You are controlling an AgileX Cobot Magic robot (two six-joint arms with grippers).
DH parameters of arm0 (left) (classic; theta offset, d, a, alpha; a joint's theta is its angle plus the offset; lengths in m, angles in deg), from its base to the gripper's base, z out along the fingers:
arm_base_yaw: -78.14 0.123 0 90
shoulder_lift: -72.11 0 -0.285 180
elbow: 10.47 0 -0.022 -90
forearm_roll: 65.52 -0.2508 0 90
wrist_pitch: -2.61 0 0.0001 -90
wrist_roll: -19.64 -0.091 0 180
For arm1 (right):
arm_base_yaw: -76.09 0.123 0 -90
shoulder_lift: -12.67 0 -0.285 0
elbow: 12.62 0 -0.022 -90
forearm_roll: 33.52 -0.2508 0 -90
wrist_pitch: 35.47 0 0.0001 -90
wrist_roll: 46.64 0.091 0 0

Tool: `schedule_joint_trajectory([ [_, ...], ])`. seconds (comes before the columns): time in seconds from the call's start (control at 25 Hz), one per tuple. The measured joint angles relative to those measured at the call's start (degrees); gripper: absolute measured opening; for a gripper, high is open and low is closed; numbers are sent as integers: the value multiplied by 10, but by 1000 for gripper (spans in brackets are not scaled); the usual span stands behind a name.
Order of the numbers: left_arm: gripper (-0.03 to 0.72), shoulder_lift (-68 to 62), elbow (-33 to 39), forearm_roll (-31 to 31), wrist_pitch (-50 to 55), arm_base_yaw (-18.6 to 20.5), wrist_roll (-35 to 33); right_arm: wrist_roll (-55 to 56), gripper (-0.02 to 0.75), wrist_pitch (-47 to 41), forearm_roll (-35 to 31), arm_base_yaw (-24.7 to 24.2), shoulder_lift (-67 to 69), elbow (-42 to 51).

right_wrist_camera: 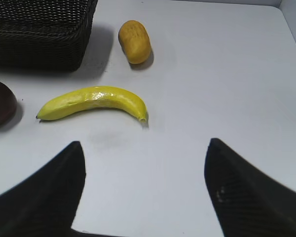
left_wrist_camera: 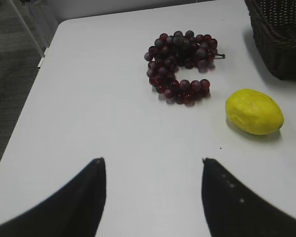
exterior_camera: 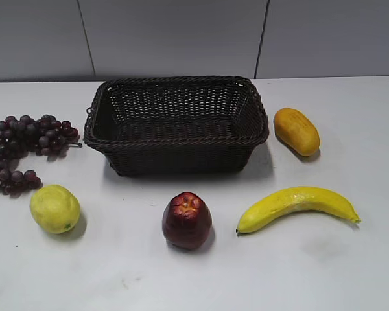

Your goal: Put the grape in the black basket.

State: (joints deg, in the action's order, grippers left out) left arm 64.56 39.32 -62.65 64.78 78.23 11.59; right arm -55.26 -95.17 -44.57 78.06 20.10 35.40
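Observation:
The grape (exterior_camera: pixel 23 146), a curved bunch of dark purple-red grapes, lies on the white table at the far left, left of the black basket (exterior_camera: pixel 246 133). The basket stands empty at the table's middle back. The bunch also shows in the left wrist view (left_wrist_camera: pixel 180 64), well ahead of my left gripper (left_wrist_camera: pixel 153 160), which is open and empty over bare table. The basket's corner shows at that view's top right (left_wrist_camera: pixel 278 37). My right gripper (right_wrist_camera: pixel 145 143) is open and empty, short of the banana. Neither gripper shows in the exterior view.
A yellow lemon (exterior_camera: pixel 54 208) lies in front of the grapes. A dark red apple (exterior_camera: pixel 187 220) stands in front of the basket. A banana (exterior_camera: pixel 297 204) lies at the front right, an orange-yellow fruit (exterior_camera: pixel 296 131) right of the basket. The table's left edge (left_wrist_camera: pixel 27 103) is well left of the grapes.

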Motion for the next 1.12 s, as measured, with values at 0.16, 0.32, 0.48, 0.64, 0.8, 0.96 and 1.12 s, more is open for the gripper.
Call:
schedule_joint_trajectory([
  [0.16,449,0,0,0,0,0,0,0,572,0,0,0,0,0],
  [0.32,449,0,0,0,0,0,0,0,572,0,0,0,0,0],
  [0.48,449,0,0,0,0,0,0,0,572,0,0,0,0,0],
  [0.64,447,0,0,0,0,0,0,0,572,0,0,0,0,0],
  [0.8,433,0,0,0,0,0,0,0,572,0,0,0,0,0],
  [0.96,556,-2,0,14,0,0,0,0,572,0,0,0,0,0],
  [1.12,640,-44,-2,20,-4,1,0,0,572,0,0,0,0,0],
])
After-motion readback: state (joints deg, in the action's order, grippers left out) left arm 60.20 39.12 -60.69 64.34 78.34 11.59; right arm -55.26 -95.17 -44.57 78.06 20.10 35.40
